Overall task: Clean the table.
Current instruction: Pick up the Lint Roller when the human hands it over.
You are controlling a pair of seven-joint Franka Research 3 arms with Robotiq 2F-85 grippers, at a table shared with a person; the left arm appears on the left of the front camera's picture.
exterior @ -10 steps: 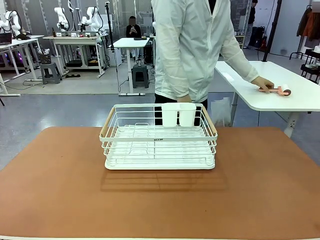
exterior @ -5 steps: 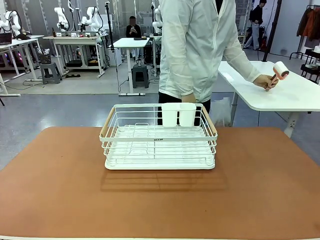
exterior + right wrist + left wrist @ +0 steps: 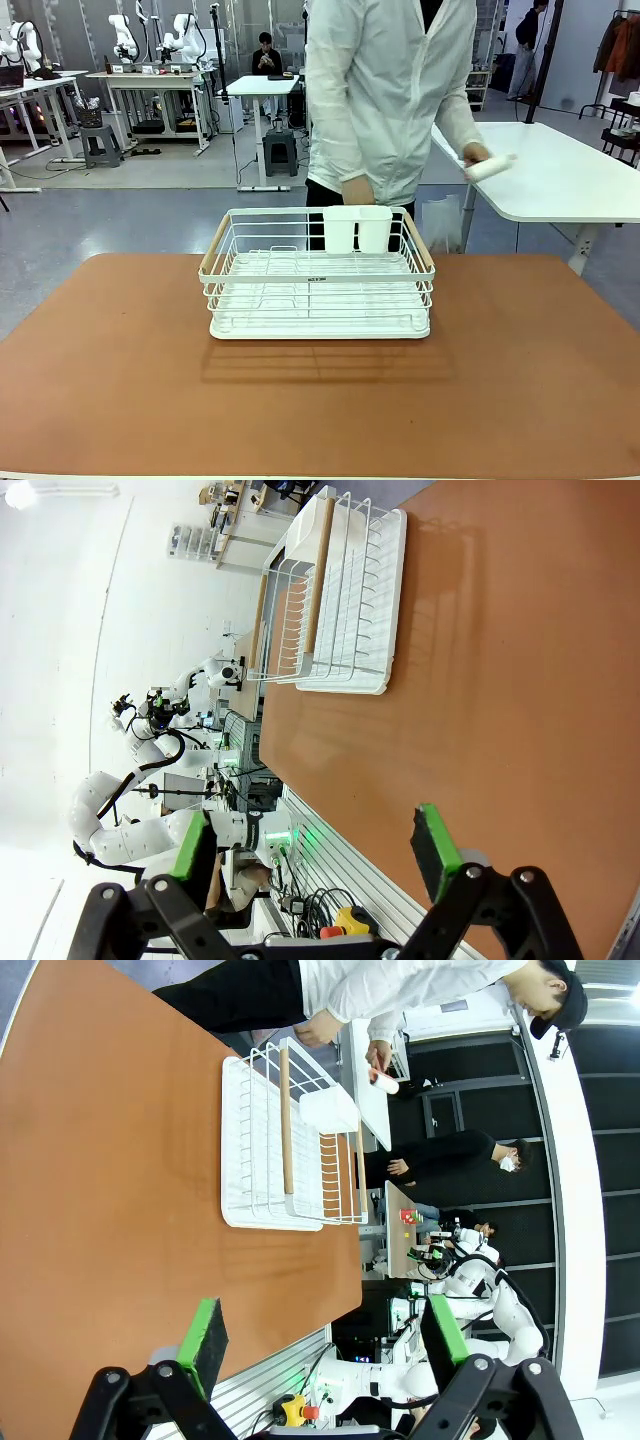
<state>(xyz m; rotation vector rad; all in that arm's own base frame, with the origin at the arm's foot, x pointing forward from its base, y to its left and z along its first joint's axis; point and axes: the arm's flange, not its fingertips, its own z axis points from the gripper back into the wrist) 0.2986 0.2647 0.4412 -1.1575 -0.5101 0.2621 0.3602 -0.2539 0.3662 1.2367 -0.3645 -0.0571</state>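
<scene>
The table [image 3: 120,380] is a wide reddish-brown top with a white wire dish rack [image 3: 318,275] standing at its middle. Beyond the far edge stands a person in a white coat, holding a white lint roller [image 3: 490,167] in one hand, level with the waist. In the left wrist view my left gripper [image 3: 325,1345] is open above the table's near edge [image 3: 100,1210], the rack [image 3: 285,1140] well ahead of it. My right gripper [image 3: 315,855] is open too, over the table [image 3: 480,680], with the rack [image 3: 340,600] far ahead. Nothing is between either pair of fingers.
A smaller white table [image 3: 570,180] stands behind at the right. The rack holds two white cutlery cups [image 3: 357,228] at its far side. Bare tabletop lies all around the rack. Other benches and seated people are in the background.
The person lifted the lint roller off the white table and has swung it inward towards the body, turning to face the brown table. Rack and grippers have not moved.
</scene>
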